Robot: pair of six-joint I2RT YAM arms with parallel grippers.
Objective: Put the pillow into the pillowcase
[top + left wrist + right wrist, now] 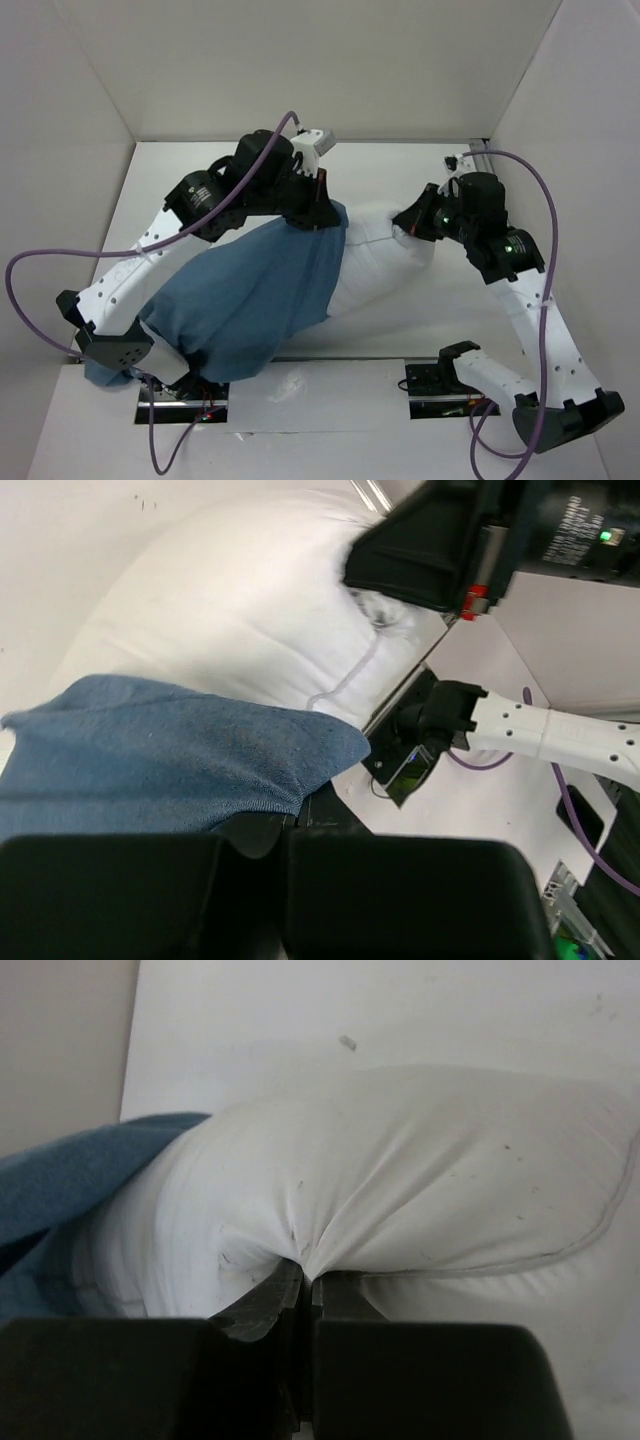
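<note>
The left tool (285, 825) is clamped on the edge of the pillowcase (250, 290); the right tool (308, 1282) is clamped on the pillow (375, 265), which is held half sleeved above the worktop (400, 165).

White matte table (385, 165) under soft, even light, with only faint shadows. Boxed in on three sides by plain pale panels: back wall (300, 60), left wall (50, 150) and right wall (590, 100), each meeting the table at a straight seam. Lightly marked: a small grey smudge (347, 1042) in the right wrist view, a few dark specks (146, 501) in the left wrist view.
</note>
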